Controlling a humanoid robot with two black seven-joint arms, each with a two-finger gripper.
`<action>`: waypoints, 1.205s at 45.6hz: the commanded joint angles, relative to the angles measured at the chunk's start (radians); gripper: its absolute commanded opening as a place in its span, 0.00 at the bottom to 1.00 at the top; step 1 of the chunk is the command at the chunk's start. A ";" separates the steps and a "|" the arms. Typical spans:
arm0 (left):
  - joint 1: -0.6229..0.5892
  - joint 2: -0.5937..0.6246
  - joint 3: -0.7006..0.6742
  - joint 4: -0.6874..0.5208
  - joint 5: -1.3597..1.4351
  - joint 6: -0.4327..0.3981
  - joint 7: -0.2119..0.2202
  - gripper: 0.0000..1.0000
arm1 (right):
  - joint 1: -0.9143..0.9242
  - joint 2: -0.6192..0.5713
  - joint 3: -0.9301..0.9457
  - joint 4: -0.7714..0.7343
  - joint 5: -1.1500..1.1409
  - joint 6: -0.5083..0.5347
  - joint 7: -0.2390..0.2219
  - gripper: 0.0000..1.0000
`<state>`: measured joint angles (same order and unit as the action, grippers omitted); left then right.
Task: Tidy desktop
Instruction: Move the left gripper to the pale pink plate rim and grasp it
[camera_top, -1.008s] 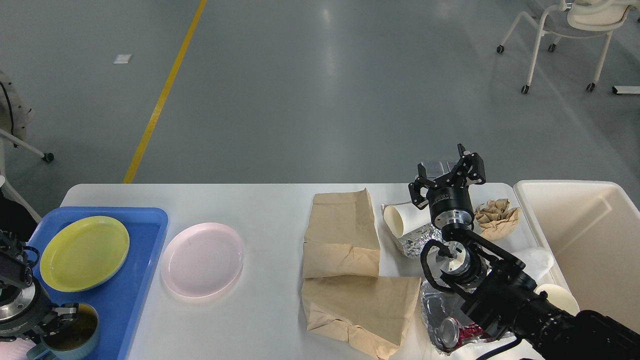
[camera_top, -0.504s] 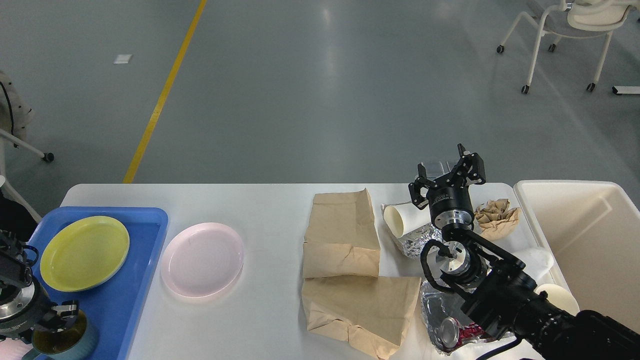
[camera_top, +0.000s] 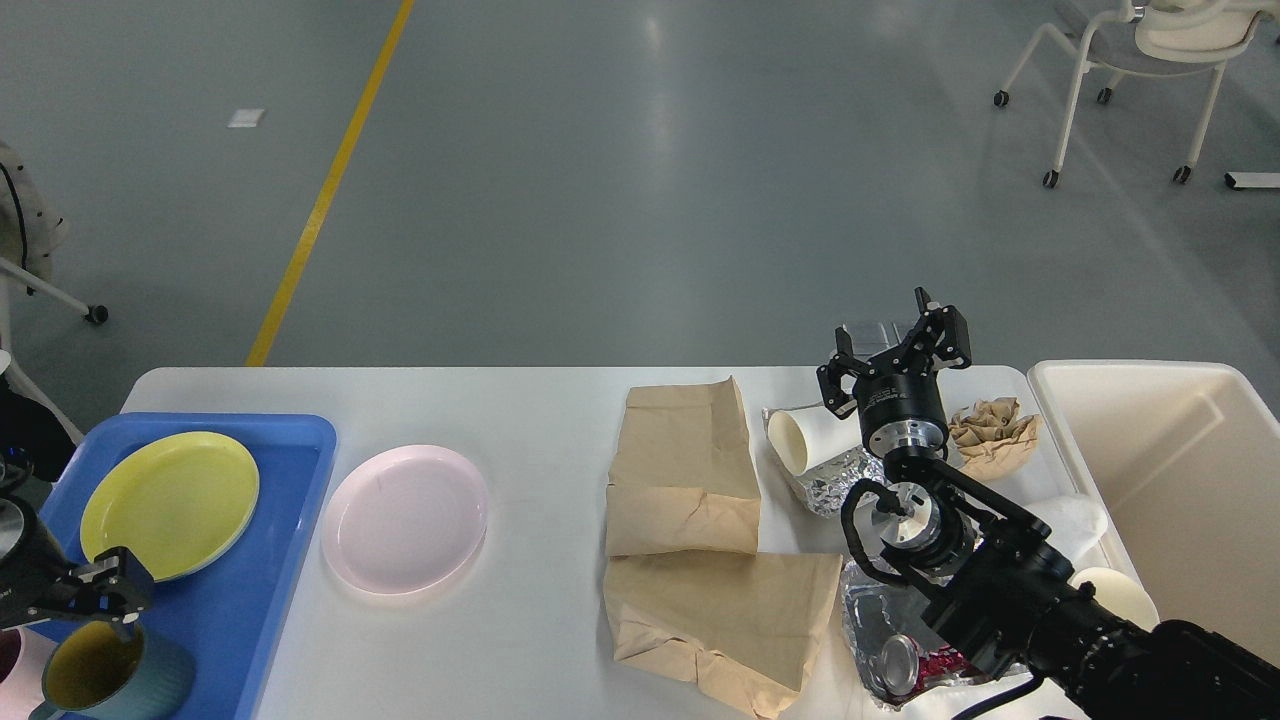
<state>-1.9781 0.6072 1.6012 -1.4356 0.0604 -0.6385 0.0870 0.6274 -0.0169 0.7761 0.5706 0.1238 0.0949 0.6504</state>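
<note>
The desktop (camera_top: 540, 420) is a large white table strewn with litter and dishes. At the bottom left my left gripper (camera_top: 98, 596) is open above a teal mug (camera_top: 112, 675) with a yellow inside, over the near corner of the blue tray (camera_top: 290, 520). My right gripper (camera_top: 893, 350) stands open above the far right of the table. Nothing is between its fingers, and a paper cup (camera_top: 800, 440) lies on its side just below and to its left.
A yellow plate (camera_top: 170, 505) sits in the tray and a pink plate (camera_top: 405, 518) beside it. Two brown paper bags (camera_top: 685, 470) lie mid-table. Foil (camera_top: 840, 478), crumpled brown paper (camera_top: 995, 430) and a can (camera_top: 898, 662) lie on the right. A cream bin (camera_top: 1170, 480) stands beyond.
My left gripper has opened and moved up, leaving the mug on the tray. The right arm has not moved.
</note>
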 joint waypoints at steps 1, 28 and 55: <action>-0.246 0.002 0.000 0.000 -0.002 -0.202 -0.009 0.96 | 0.000 0.000 0.000 0.000 0.000 0.000 0.000 1.00; -0.104 -0.188 -0.096 0.066 -0.250 -0.199 -0.009 0.92 | 0.000 0.000 0.000 0.000 0.000 0.000 0.000 1.00; 0.337 -0.412 -0.171 0.063 -0.576 0.408 0.002 0.89 | 0.000 0.000 0.000 0.000 0.000 0.000 0.000 1.00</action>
<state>-1.6996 0.2092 1.4670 -1.3713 -0.4786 -0.3385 0.0867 0.6274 -0.0169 0.7762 0.5706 0.1242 0.0952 0.6504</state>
